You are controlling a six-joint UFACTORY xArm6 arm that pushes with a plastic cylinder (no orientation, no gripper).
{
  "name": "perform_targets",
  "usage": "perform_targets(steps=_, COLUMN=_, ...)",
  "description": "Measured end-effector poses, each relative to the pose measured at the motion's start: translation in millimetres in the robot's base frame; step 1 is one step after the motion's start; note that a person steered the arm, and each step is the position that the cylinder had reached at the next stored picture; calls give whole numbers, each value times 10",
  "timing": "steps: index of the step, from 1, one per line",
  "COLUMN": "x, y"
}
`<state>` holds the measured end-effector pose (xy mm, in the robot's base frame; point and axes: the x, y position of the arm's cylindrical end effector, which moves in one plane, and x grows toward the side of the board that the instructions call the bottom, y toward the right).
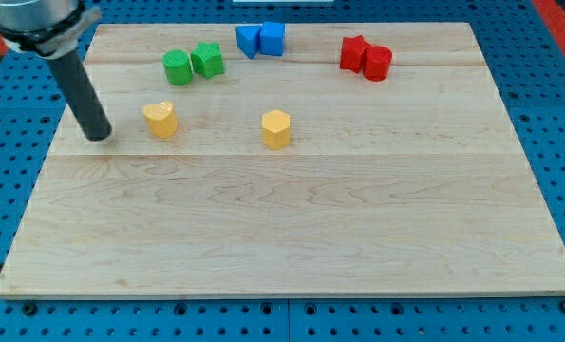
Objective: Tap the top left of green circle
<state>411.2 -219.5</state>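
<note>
The green circle [178, 68] stands near the view's top left of the wooden board, touching a green star block [207, 59] on its right. My tip [99, 137] rests on the board at the view's left, below and left of the green circle and well apart from it. A yellow heart block [160, 120] sits just right of my tip, with a gap between them.
A yellow hexagon block [276, 128] lies mid-board. Two blue blocks [260, 39] touch at the top centre. Two red blocks [366, 57] touch at the top right. The board's left edge [47, 161] is close to my tip.
</note>
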Motion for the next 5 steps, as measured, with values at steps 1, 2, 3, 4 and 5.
perform_targets(steps=1, x=-98, y=460)
perform_targets(steps=2, x=-136, y=623)
perform_targets(steps=3, x=-112, y=441)
perform_targets(steps=4, x=-274, y=-75)
perform_targets(steps=5, x=-654, y=-173)
